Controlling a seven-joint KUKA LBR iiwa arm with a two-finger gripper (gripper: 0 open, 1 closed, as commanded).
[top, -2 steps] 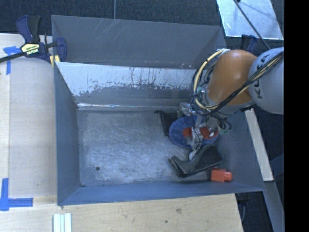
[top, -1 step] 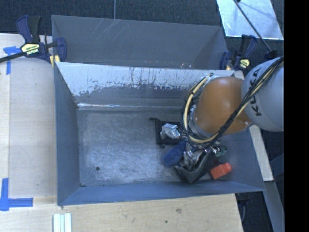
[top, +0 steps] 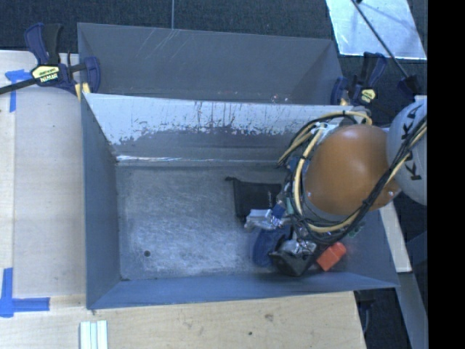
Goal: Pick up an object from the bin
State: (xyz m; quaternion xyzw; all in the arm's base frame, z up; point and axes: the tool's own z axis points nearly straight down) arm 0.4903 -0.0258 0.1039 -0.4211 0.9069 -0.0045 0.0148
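hand point(top: 280, 228) low, lower right of bin point(top: 218, 288); spread cannot be told | likeliest target: blue piece point(top: 261, 250) just beneath | black block point(top: 251, 195), orange piece point(top: 332, 257) near | risk: crowding (near wall close) could cause double pick or slip

Four small things lie close around the pincer point(top: 280, 227), all at the near right end of the bin floor. A flat black block point(top: 249, 193), roughly rectangular, lies just up and to the left of the pincer, its right edge hidden beneath the arm's cables. A blue rounded piece point(top: 261, 249) sits just below and to the left of it, standing somewhat on end. Touching that blue piece, directly below the pincer, is a dark, shiny lump point(top: 290, 265) whose shape is hard to read. A small orange-red block point(top: 331, 257), tilted, lies below and to the right, against the dark lump.
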